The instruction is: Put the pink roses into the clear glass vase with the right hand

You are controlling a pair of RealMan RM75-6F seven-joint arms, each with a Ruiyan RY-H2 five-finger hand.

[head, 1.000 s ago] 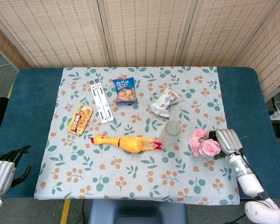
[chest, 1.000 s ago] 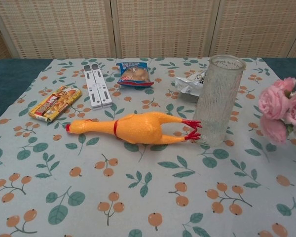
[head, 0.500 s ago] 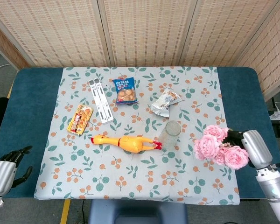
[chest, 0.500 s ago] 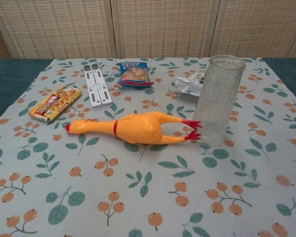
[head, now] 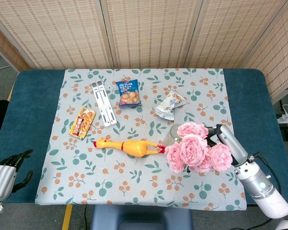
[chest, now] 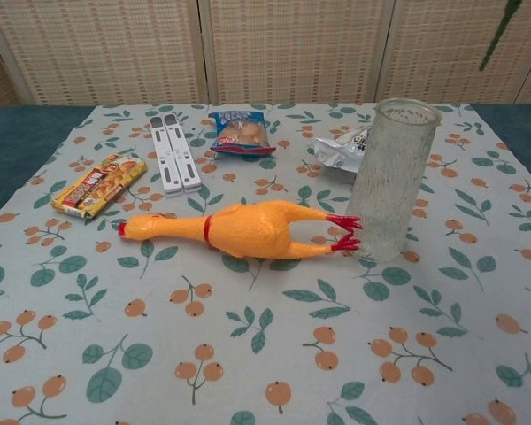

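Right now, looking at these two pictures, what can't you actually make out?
- Head view: the pink roses cover most of the glass vase, and hide the right hand fingers gripping the stems.
- Chest view: roses and both hands fall outside the frame.
- Head view: left hand partly cut off at the corner.

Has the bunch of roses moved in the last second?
Yes. In the head view the pink roses, held by the right hand, have shifted left and now overlap the glass vase, up off the table.

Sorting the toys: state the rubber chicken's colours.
The rubber chicken is yellow-orange with red feet, beak and neck band; chest view shows it best.
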